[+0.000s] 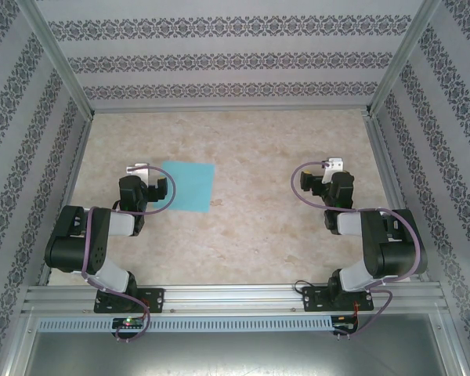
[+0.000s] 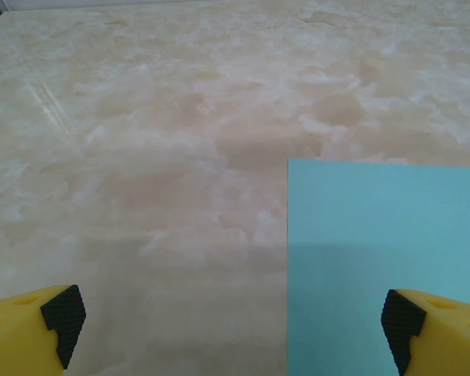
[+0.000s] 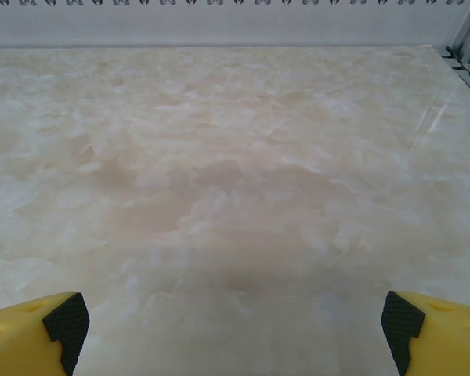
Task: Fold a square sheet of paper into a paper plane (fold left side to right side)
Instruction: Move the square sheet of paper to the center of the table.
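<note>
Blue paper lies flat on worktop; left end effector wide, empty, at its left edge, right end effector wide too. Pinch edge low, carry across squarely.

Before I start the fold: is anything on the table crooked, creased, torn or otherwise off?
Nothing stands out. The square sheet of paper lies flat and uncreased on the table, left of centre. The left tool is open at the sheet's left edge; the right tool is open over bare table.
</note>
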Available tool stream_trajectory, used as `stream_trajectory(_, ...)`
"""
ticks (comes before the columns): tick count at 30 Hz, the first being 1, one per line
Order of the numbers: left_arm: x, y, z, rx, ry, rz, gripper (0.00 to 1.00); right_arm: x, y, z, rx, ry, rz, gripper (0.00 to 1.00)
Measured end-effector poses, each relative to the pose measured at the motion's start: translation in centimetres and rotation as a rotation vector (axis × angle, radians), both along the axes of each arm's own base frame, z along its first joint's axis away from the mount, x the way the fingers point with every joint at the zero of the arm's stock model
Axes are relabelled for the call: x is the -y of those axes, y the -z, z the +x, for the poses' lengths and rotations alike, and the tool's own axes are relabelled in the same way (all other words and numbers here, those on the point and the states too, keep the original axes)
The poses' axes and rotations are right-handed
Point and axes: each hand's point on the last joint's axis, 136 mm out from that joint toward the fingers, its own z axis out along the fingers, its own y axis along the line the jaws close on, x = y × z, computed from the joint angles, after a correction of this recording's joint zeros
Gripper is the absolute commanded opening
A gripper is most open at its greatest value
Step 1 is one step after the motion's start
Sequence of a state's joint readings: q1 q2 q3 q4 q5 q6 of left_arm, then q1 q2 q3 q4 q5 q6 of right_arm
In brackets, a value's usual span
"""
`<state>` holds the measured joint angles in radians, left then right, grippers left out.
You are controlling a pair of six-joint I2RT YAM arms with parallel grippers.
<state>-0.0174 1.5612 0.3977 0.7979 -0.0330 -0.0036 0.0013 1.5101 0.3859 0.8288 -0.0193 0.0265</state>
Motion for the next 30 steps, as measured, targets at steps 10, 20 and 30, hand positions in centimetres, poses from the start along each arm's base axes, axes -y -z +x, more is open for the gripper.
stream_trajectory(10, -0.5, -3.8, -0.8, 0.045, -0.036, -0.012, 1.0, 1.2, -3.3, -1.0, 0.043, 0.077, 0.027, 0.98)
stream_trajectory(20, 1.1, -14.1, 0.5, -0.007, -0.089, -0.303, 1.0, -0.5, -11.6, -4.5, 0.028, 0.09, 0.202, 0.98)
stream_trajectory(30, 6.7, -3.5, -0.3, -0.591, -0.041, -0.256, 0.76, -6.5, -7.6, -10.0, -0.303, -0.042, 0.268, 0.98)
